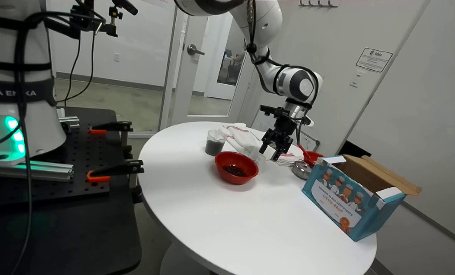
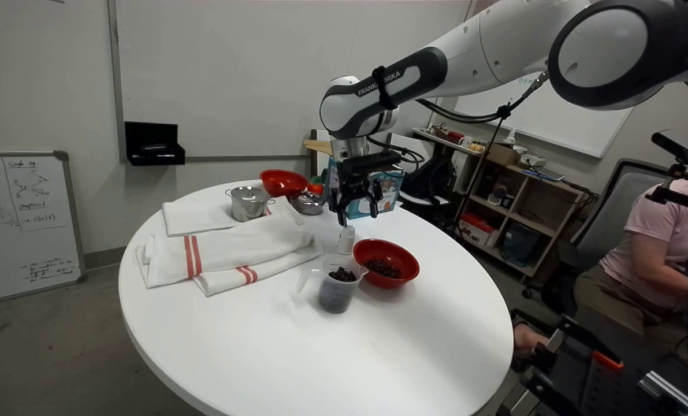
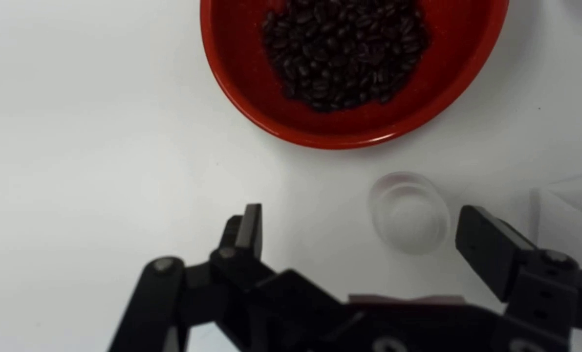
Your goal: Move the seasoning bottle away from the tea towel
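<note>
Red bowl (image 3: 330,128) cut off in wrist view, translucent seasoning bottle (image 3: 410,217) faint, jaws spread near it

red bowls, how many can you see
2: the red bowl holding dark beans beside the clear cup, and the far red bowl between the metal pot and the box in an exterior view. More may be hidden inside the box.

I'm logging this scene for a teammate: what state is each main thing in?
Pincer: open
Bottle: standing
Near bowl: holding dark beans
Far bowl: contents unclear
Cup: upright, dark contents
Towel: folded
Pot: upright
Box: open
Base lights: lit green
</note>
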### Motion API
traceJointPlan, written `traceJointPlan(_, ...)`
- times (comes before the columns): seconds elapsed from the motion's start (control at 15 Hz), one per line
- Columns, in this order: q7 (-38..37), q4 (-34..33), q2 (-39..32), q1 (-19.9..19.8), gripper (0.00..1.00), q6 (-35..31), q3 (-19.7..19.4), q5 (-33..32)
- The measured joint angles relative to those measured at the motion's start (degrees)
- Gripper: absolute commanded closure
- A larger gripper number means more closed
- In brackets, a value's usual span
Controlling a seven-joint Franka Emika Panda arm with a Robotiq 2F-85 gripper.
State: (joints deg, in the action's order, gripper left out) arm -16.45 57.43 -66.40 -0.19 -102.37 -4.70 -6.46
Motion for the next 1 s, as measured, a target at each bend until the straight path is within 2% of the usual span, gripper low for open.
traceJointPlan(0.2,0.25,-2.58,-1.80,-0.10,0.00,1.52,0.23,0.97)
traceJointPlan(0.27,0.47,-3.41,-2.34,-0.15,0.05,1.99,0.27,1.38)
traceJointPlan(0.33,0.70,-4.26,-2.92,-0.22,0.28,2.48,0.31,1.80)
traceJointPlan(0.47,0.94,-5.78,-3.91,-0.45,0.33,3.27,0.41,2.50)
traceJointPlan(0.87,1.23,-7.27,-6.24,-1.59,0.77,3.86,0.99,3.04)
traceJointPlan(0.93,1.29,-7.27,-6.50,-1.70,0.83,3.86,1.07,3.04)
traceJointPlan(1.0,1.35,-7.41,-6.50,-1.74,0.83,3.93,1.12,3.04)
